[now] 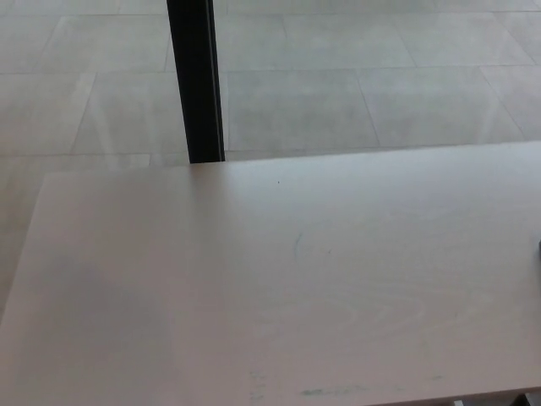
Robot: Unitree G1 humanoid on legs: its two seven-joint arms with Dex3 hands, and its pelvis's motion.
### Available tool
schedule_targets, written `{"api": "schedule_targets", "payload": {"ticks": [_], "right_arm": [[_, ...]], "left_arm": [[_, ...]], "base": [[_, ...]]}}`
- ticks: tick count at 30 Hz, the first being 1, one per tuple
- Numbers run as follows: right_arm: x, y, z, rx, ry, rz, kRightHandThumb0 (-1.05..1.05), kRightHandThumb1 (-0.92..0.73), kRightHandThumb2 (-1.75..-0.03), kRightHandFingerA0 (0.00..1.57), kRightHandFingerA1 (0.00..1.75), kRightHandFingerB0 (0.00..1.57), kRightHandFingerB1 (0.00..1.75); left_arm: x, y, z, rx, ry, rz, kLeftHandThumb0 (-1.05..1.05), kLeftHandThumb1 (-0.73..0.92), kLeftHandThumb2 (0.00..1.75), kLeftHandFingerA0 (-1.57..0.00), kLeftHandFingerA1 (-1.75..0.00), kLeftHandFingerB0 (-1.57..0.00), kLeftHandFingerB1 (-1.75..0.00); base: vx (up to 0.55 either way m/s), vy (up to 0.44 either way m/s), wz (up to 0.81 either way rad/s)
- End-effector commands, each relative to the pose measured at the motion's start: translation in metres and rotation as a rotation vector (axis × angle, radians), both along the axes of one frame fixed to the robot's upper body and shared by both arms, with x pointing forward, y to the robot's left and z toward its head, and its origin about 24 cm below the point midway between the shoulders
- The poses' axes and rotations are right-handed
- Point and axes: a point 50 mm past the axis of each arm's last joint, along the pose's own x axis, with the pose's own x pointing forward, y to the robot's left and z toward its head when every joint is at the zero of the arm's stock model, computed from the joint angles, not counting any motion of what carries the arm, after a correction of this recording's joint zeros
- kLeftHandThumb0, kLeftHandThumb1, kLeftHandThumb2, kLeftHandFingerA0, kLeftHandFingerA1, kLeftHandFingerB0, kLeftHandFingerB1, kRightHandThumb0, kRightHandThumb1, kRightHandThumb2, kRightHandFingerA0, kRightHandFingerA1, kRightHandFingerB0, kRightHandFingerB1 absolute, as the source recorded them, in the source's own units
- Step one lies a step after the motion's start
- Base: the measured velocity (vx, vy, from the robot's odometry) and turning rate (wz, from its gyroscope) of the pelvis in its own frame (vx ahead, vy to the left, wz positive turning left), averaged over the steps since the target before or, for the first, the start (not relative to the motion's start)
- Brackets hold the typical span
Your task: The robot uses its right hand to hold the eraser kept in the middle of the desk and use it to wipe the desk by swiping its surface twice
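A pale wooden desk (254, 288) fills the lower part of the head view. No eraser shows on it. A tiny dark sliver (538, 246) touches the picture's right edge at desk level; what it is cannot be told. Neither of my hands shows. A faint bluish pen mark (296, 245) lies near the middle of the desk, and grey-green smudges (330, 391) sit by the front edge.
A black upright post (196, 80) stands just behind the desk's far edge, left of centre. Beyond it lies a floor of large grey tiles (355, 93). The desk's left edge runs diagonally down the picture's left side.
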Motion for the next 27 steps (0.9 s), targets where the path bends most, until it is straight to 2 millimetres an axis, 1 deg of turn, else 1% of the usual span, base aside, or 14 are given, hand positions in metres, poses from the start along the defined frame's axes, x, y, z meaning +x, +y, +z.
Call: {"api": "schedule_targets", "payload": {"ticks": [1, 5, 6, 8, 9, 10, 12, 13, 16, 17, 19, 20, 25, 27], "right_arm": [[-0.122, -0.052, -0.062, 0.288, -0.096, -0.638, -0.69, -0.7, -0.61, 0.8, 0.57, 0.6, 0.5], [-0.15, -0.044, -0.103, 0.405, -0.115, -0.742, -0.74, -0.75, -0.62, 0.75, 0.61, 0.44, 0.49], [-0.155, -0.042, -0.115, 0.439, -0.099, -0.774, -0.72, -0.58, -0.97, 0.67, 0.7, 0.42, 0.59], [-0.159, -0.036, -0.13, 0.495, -0.086, -0.834, -0.74, -0.74, -0.62, 0.79, 0.72, 0.54, 0.53], [-0.162, -0.032, -0.138, 0.503, -0.072, -0.834, -0.72, -0.59, -0.98, 0.69, 0.76, 0.47, 0.64], [-0.163, -0.027, -0.149, 0.565, -0.088, -0.84, -0.65, -0.81, -0.64, 0.57, 0.68, 0.42, 0.58], [-0.164, -0.015, -0.169, 0.727, -0.166, -0.864, -0.63, -0.62, -0.96, 0.56, 0.72, 0.34, 0.61], [-0.165, -0.013, -0.171, 0.729, -0.167, -0.86, -0.59, -0.78, -0.64, 0.56, 0.66, 0.46, 0.59], [-0.16, 0.006, -0.196, 0.861, -0.149, -0.812, -0.6, -0.74, -0.62, 0.45, 0.6, 0.33, 0.59], [-0.161, 0.009, -0.201, 0.866, -0.136, -0.802, -0.54, -0.56, -1.01, 0.53, 0.72, 0.27, 0.59], [-0.161, 0.01, -0.201, 0.867, -0.138, -0.803, -0.54, -0.56, -1.01, 0.53, 0.72, 0.27, 0.59], [-0.16, 0.011, -0.203, 0.872, -0.13, -0.797, -0.61, -0.74, -0.62, 0.55, 0.67, 0.36, 0.57], [-0.155, 0.017, -0.205, 0.862, -0.106, -0.786, -0.57, -0.56, -0.92, 0.57, 0.72, 0.38, 0.62], [-0.151, 0.02, -0.205, 0.855, -0.094, -0.758, -0.58, -0.72, -0.61, 0.55, 0.62, 0.37, 0.51]], "left_arm": [[-0.005, 0.008, 0.006, 0.045, 0.03, 0.009, -0.6, 0.92, 0.78, -0.54, -1.07, -0.45, -0.76], [-0.006, 0.008, 0.004, 0.037, 0.032, 0.002, -0.61, 0.92, 0.76, -0.53, -1.12, -0.45, -0.81], [-0.006, 0.007, 0.003, 0.026, 0.022, 0.005, -0.6, 0.92, 0.77, -0.51, -1.09, -0.42, -0.76], [-0.007, 0.007, 0.003, 0.029, 0.025, -0.001, -0.61, 0.92, 0.76, -0.52, -1.1, -0.43, -0.78], [-0.008, 0.006, 0.002, 0.031, 0.026, -0.003, -0.61, 0.92, 0.76, -0.53, -1.09, -0.43, -0.78], [-0.009, 0.006, 0.001, 0.024, 0.02, -0.001, -0.6, 0.92, 0.76, -0.51, -1.11, -0.41, -0.76], [-0.009, 0.006, 0.0, 0.017, 0.023, -0.014, -0.61, 0.92, 0.77, -0.51, -1.06, -0.42, -0.74], [-0.01, 0.006, 0.0, 0.014, 0.02, -0.013, -0.61, 0.92, 0.77, -0.51, -1.05, -0.42, -0.74], [-0.011, 0.005, 0.0, -0.002, -0.019, 0.011, -0.59, 0.92, 0.75, -0.49, -1.09, -0.42, -0.84], [-0.012, 0.006, -0.001, 0.003, -0.009, 0.008, -0.58, 0.92, 0.76, -0.49, -1.08, -0.42, -0.82], [-0.012, 0.006, -0.001, 0.003, -0.009, 0.008, -0.58, 0.92, 0.76, -0.49, -1.08, -0.42, -0.82], [-0.012, 0.006, -0.001, 0.004, -0.008, 0.011, -0.59, 0.92, 0.75, -0.49, -1.17, -0.42, -0.83], [-0.01, 0.003, -0.001, 0.0, -0.023, 0.015, -0.6, 0.92, 0.76, -0.49, -1.23, -0.42, -0.9], [-0.009, 0.004, 0.0, 0.002, -0.028, 0.019, -0.59, 0.92, 0.77, -0.49, -1.29, -0.43, -0.93]], "base": [[0.0, 0.0, 0.0], [0.0, 0.0, 0.0], [0.0, 0.0, 0.0], [0.0, 0.0, 0.0], [0.0, 0.0, 0.0], [0.0, 0.0, 0.0], [0.0, 0.0, 0.0], [0.0, 0.0, 0.0], [0.0, 0.0, 0.0], [0.0, 0.0, 0.0], [0.0, 0.0, 0.0], [0.0, 0.0, 0.0], [0.0, 0.0, 0.0], [0.0, 0.0, 0.0]]}}
